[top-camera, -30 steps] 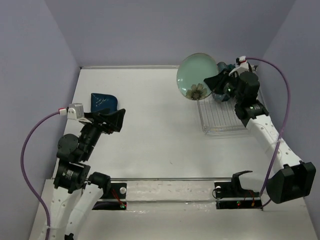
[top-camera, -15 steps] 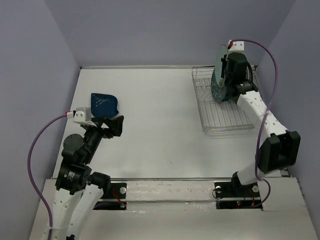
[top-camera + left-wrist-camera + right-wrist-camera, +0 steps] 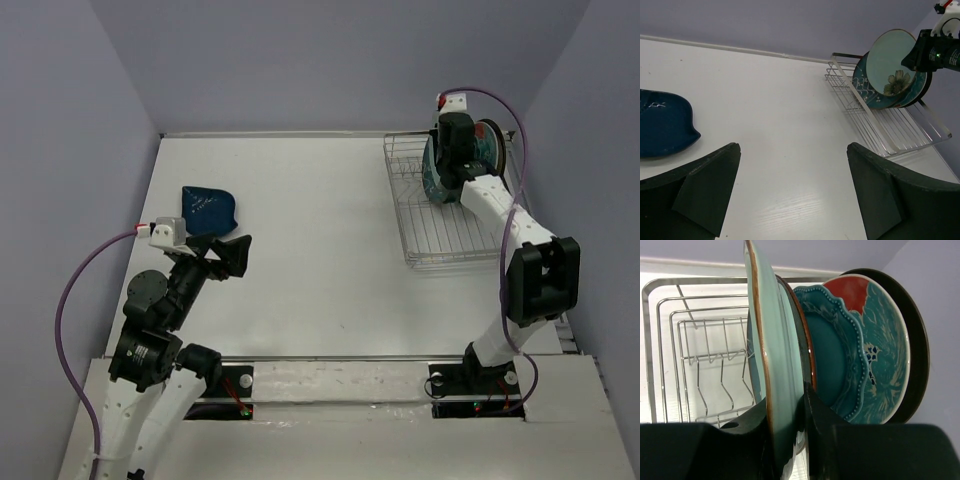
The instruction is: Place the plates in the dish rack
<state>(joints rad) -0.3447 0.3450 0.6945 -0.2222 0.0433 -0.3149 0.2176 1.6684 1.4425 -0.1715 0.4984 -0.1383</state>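
My right gripper (image 3: 455, 150) is shut on the rim of the pale mint plate (image 3: 780, 365) and holds it upright at the far end of the silver wire dish rack (image 3: 450, 235). Behind it stand the scalloped teal plate (image 3: 832, 360), the red plate with teal flower (image 3: 880, 340) and a dark-rimmed plate (image 3: 917, 340). The left wrist view shows the mint plate (image 3: 892, 65) against a blue-teal plate (image 3: 867, 92). The navy squarish plate (image 3: 208, 207) lies flat on the table at the left. My left gripper (image 3: 225, 255) is open and empty just in front of it.
The rack's near half (image 3: 890, 130) holds only bare tines. Lilac walls close the table on the left, back and right. A metal rail (image 3: 340, 360) runs along the near edge between the arm bases.
My right arm swung the mint plate from tilted, face showing, left of the rack to upright among the plates at the rack's far end. My left gripper shifted slightly.
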